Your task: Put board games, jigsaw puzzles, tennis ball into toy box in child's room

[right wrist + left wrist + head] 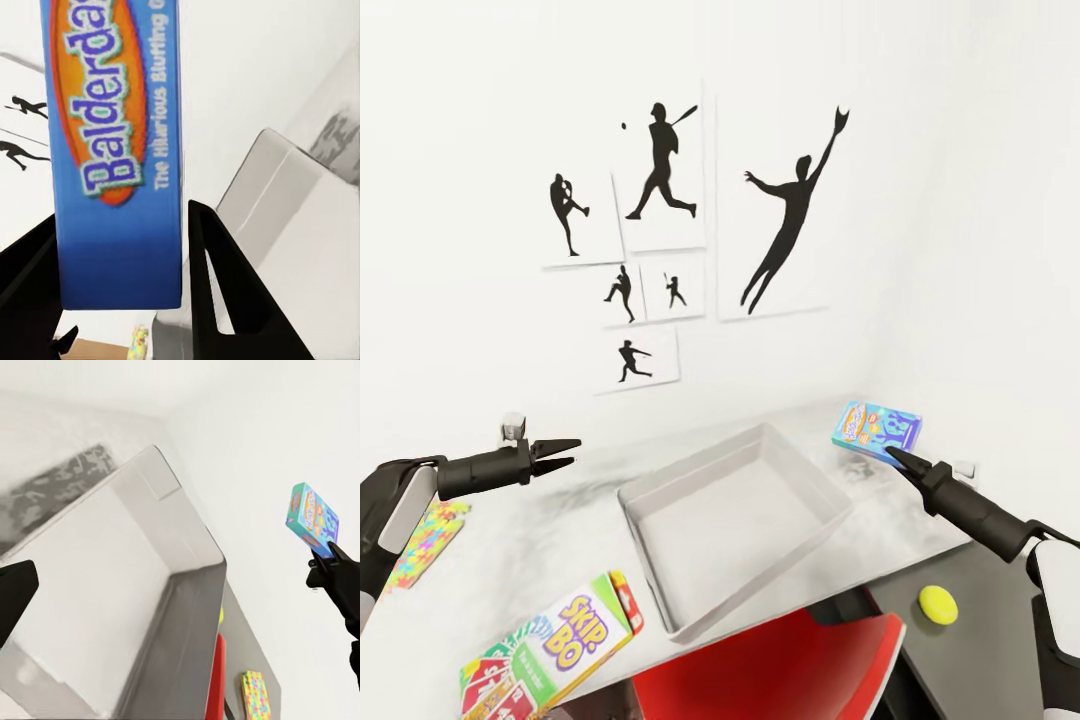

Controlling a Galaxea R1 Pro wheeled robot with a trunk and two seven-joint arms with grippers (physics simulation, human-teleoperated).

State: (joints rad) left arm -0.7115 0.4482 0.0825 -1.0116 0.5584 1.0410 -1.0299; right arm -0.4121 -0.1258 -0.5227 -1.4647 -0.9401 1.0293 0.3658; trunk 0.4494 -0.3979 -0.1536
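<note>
Right claw [895, 457] grips the Balderdash board game [876, 428] above the table's far right edge; the toy box [660, 570] lies leftward. Left claw [565, 452] hovers open.

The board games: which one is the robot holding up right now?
The blue Balderdash box, pinched in the right gripper above the table beside the empty toy box. The Skip-Bo box lies untouched at the table's near edge.

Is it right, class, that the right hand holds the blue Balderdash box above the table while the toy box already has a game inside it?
Not quite. The right hand does hold the Balderdash box, but the head view shows the toy box empty.
</note>
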